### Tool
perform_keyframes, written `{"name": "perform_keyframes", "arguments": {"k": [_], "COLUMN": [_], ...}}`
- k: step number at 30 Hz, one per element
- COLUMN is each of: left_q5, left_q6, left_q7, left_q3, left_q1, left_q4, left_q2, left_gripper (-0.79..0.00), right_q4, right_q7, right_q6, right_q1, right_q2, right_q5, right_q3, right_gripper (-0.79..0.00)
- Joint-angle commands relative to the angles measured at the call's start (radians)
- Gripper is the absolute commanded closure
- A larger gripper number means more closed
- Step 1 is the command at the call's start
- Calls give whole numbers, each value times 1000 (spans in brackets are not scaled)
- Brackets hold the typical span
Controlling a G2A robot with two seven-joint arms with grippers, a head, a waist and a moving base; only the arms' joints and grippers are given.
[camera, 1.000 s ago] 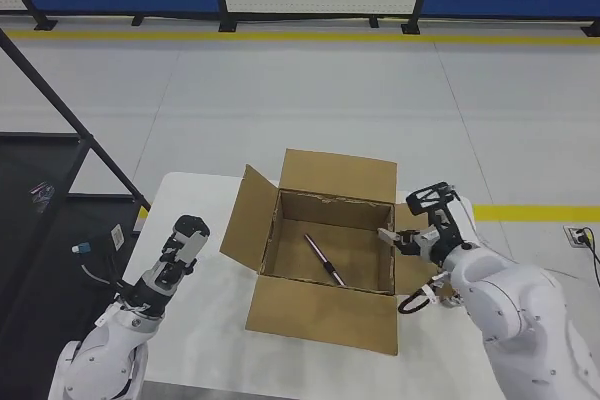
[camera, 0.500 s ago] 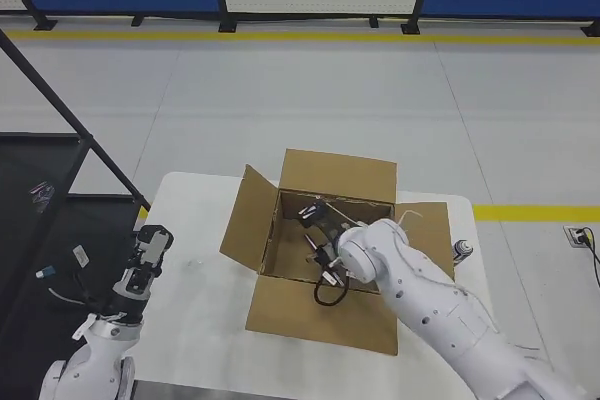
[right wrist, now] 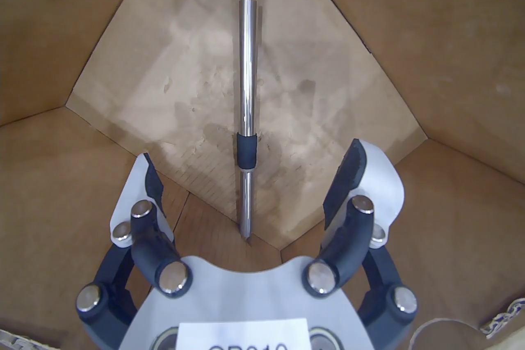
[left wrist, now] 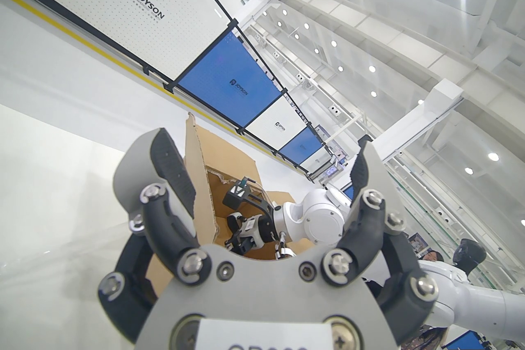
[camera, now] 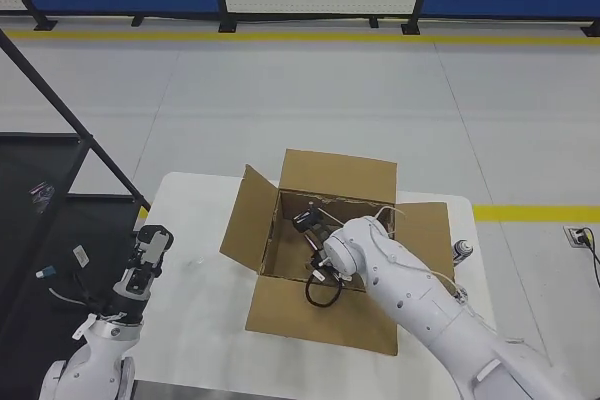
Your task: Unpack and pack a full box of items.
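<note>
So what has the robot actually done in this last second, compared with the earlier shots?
The right arm swung from beside the box into it; its fingers hang open above the metal rod, nothing gripped. The left arm drew back toward the table's left edge, fingers open. The box and metal rod stayed put.

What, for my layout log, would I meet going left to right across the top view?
black rack → left gripper → cardboard box → small can → floor socket
</note>
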Motion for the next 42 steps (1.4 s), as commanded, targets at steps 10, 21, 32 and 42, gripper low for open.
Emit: {"name": "perform_keyframes", "arguments": {"k": [10,21,32,42], "left_q5": [0,0,0,0], "left_q6": [0,0,0,0], "left_q7": [0,0,0,0], "left_q3": [0,0,0,0], "left_q1": [0,0,0,0], "left_q4": [0,0,0,0], "left_q2": [0,0,0,0], "left_gripper": [-785,-785,-785,-785], "right_q4": [143,379,519,599], "right_q7": [-77,-110,-145,-161], "right_q6": [82,-46,-98,-129], "right_q1": [0,70,97,106], "right_q2": [-64,-149,-200,-231], "right_q5": [14,85,115,119], "right_q3": [-34,-50,-44,-39], "right_gripper": [-785,-283,-194,-175]}}
